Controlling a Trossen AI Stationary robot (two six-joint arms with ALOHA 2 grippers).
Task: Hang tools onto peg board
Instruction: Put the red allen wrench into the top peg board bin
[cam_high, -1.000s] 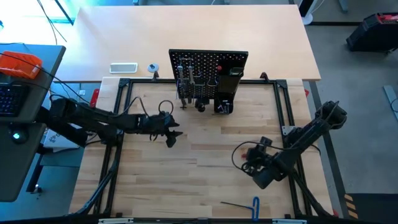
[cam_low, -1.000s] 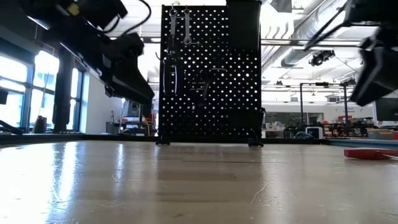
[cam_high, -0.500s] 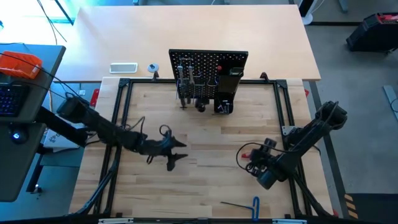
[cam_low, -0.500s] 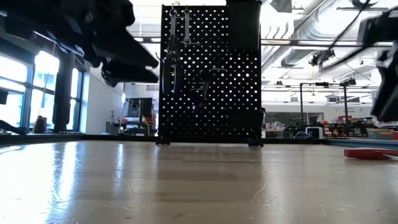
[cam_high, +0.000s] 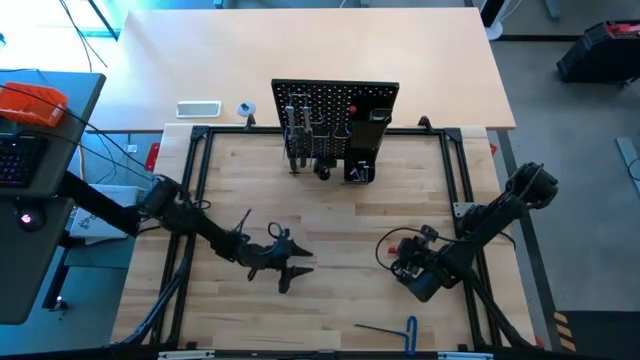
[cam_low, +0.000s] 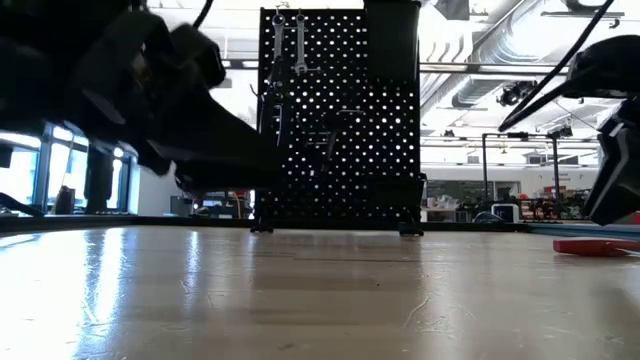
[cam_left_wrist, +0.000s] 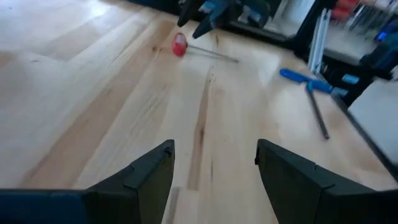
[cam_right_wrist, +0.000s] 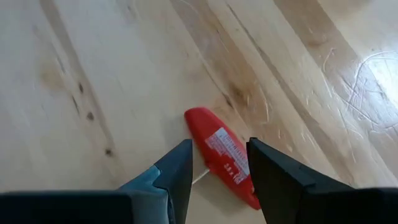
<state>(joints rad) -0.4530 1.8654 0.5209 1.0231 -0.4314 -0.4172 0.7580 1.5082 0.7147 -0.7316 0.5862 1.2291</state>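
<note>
The black peg board stands upright at the table's far side, with silver wrenches hanging on it. A red-handled screwdriver lies flat on the table at the right; its handle lies below and between the open fingers of my right gripper, which points down at it. A blue-handled hex key lies near the front edge. My left gripper hovers open over bare wood at the table's middle, facing the screwdriver and the hex key.
A black metal frame runs round the work surface. A black box-shaped holder sits on the board's right part. A white flat object and a small roll lie beyond the frame. Bare wood lies between the two grippers.
My left gripper has swung from the left part of the table toward the near edge and the middle, sinking and tipping closer to level. My right gripper has sunk a little over the red screwdriver and rolled slightly. Both stay open.
</note>
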